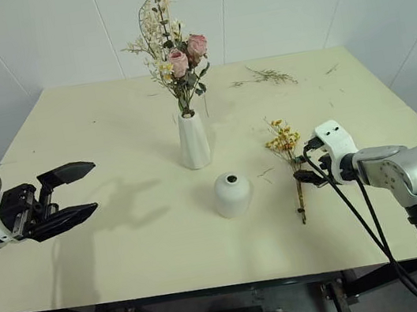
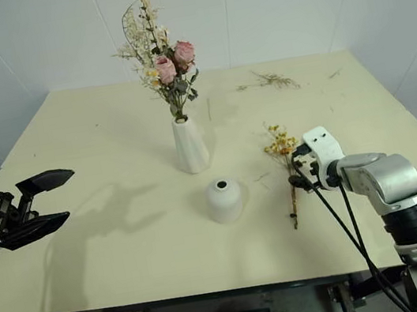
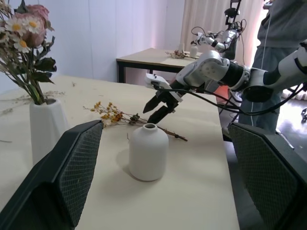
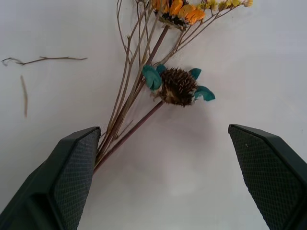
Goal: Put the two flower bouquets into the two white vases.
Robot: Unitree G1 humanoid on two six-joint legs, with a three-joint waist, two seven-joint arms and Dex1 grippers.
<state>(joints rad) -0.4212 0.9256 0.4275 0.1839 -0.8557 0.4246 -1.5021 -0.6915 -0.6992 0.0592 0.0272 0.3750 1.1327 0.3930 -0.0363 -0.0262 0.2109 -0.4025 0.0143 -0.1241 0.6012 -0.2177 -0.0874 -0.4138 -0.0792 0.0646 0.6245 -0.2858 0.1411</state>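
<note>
Yellow-flower bouquet (image 1: 292,167) lies flat on the tabletop (image 1: 127,242) beside the short vase (image 1: 232,193), my right pincer (image 1: 304,174) spread wide just over its stems, left pincer (image 1: 67,197) likewise empty; I judge thin stems may slip a shallow pinch.

place: robot lab — second robot arm (image 3: 211,38) | bare tables (image 3: 148,56)

Matt white ceramic vases (image 1: 232,193); smooth cream tabletop (image 1: 127,242) (hand pads (image 4: 72,177) textured).
</note>
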